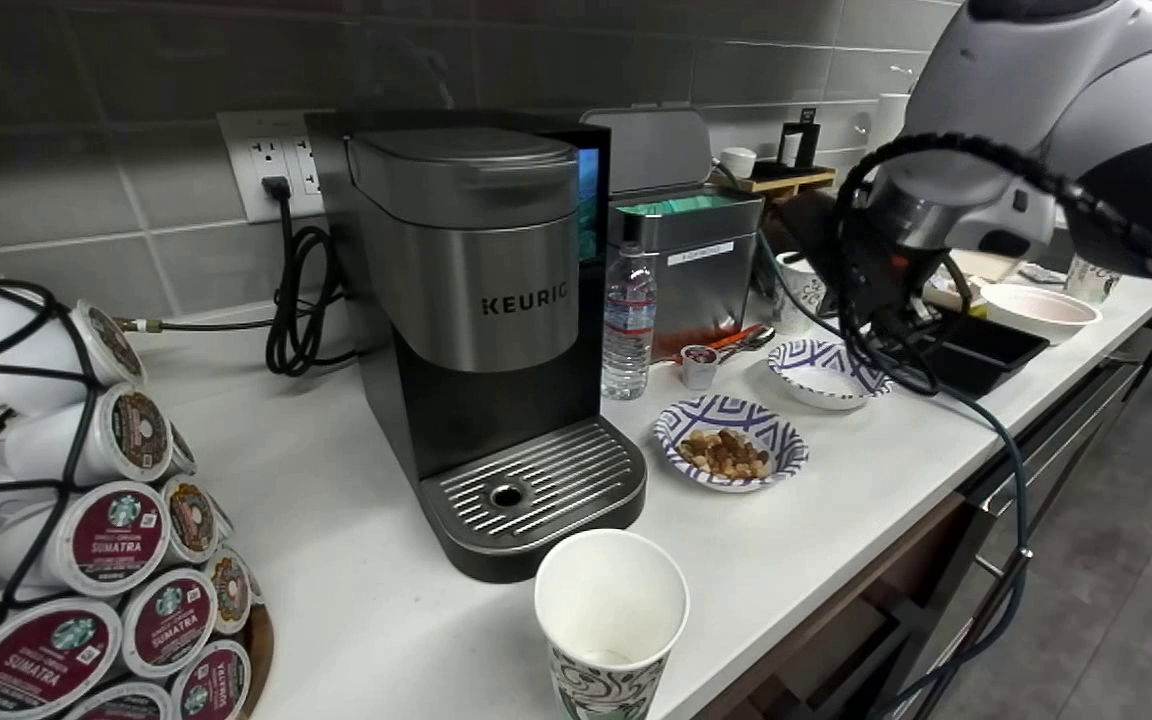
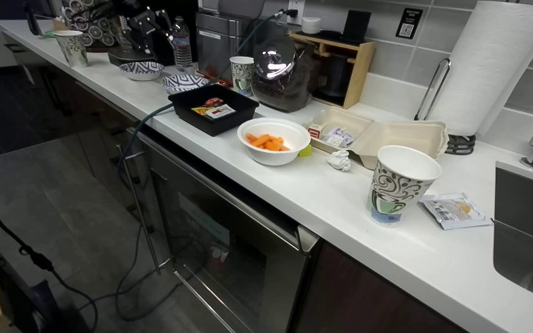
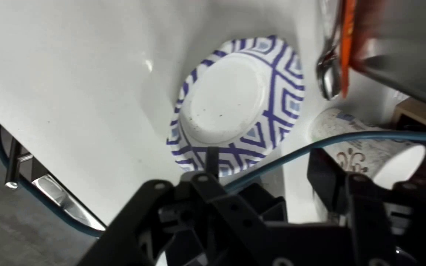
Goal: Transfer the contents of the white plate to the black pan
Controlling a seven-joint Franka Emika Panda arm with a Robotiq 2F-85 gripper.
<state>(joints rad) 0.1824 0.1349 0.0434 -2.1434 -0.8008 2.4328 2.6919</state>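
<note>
1. Gripper (image 3: 266,162): fingers spread wide apart, nothing held b/w them; in wrist view a blue cable (image 3: 290,156) crosses the gap along the line of sight.
2. It hangs over the counter (image 1: 356,560), near 2 patterned plates. In wrist view 1 fingertip overlaps the rim of the speckled plate (image 3: 227,99); touching or apart, can't tell.
3. Speckled plate: white base w/ a few dark specks, purple geometric pattern on sides.
4. Nut plate (image 1: 726,408): same pattern, holds mixed nuts (image 1: 726,457); sits near the speckled plate, on the side toward the coffee maker (image 1: 496,290).
5. Black pan (image 2: 196,118): on counter b/w speckled plate & white bowl (image 2: 273,158), w/ red, yellow & white packets (image 2: 220,111) inside. Partly hidden by gripper & cables in an exterior view.
6. White bowl: just beside pan, w/ orange carrot pieces (image 2: 266,142) in it.
7. Which dish is the task's white plate: can't tell.
8. Wall side of plates: water bottle (image 1: 629,335) upright b/w coffee maker & metal bin (image 1: 696,275); spoon (image 3: 329,75) next to an orange utensil (image 3: 346,48).
</note>
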